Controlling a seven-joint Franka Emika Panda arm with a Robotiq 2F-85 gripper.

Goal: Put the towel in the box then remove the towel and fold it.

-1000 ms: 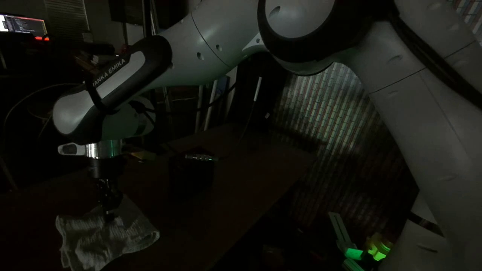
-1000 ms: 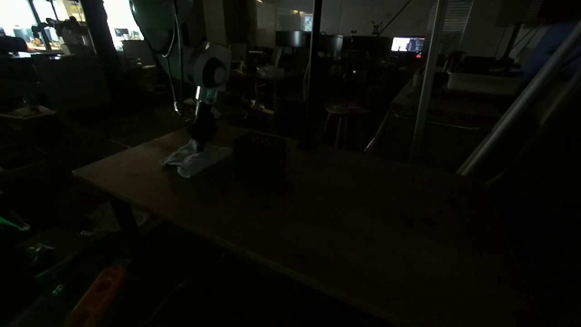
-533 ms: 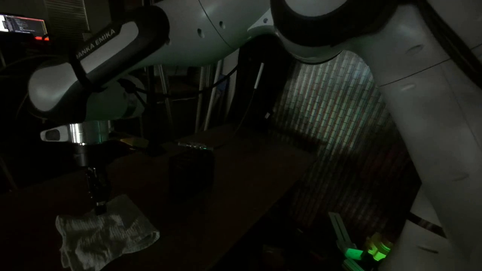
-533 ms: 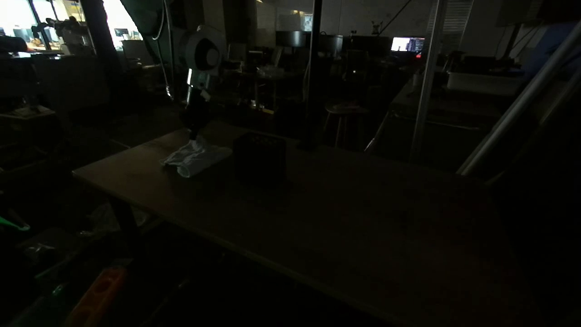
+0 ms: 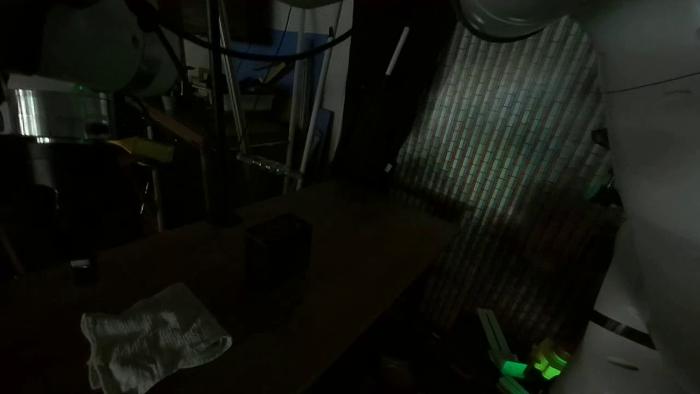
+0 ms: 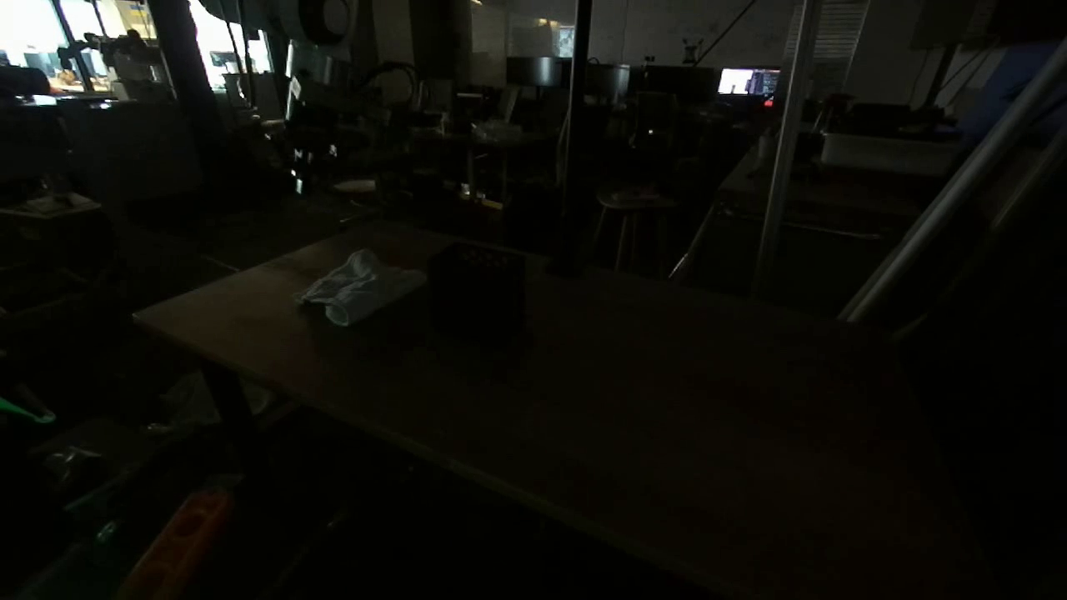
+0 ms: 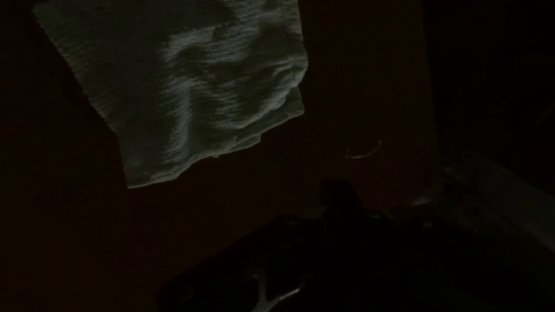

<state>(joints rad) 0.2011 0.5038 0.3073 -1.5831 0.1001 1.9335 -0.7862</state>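
The pale, wrinkled towel (image 5: pixel 156 339) lies folded over on the dark tabletop, its layers visible along one edge in the wrist view (image 7: pixel 208 82). Beside it stands the nearly black box (image 5: pixel 279 249), upright and apart from the towel (image 6: pixel 363 287); its inside is too dark to make out. My gripper (image 5: pixel 83 271) hangs in the air past the towel's far side, touching neither thing. In the wrist view its fingertips (image 7: pixel 340 195) appear as one narrow dark shape, shut with nothing visible between them. The gripper is very dim in both exterior views.
The table (image 6: pixel 667 417) extends well beyond the box (image 6: pixel 477 292). A dark vertical pole (image 6: pixel 575 150) rises behind the table's far edge. A stool (image 6: pixel 633 202) stands farther back. A thin curved strand (image 7: pixel 364 152) shows near the table's edge in the wrist view.
My gripper has risen off the towel and drawn away from it, toward the left in both exterior views. Towel and box have stayed where they were.
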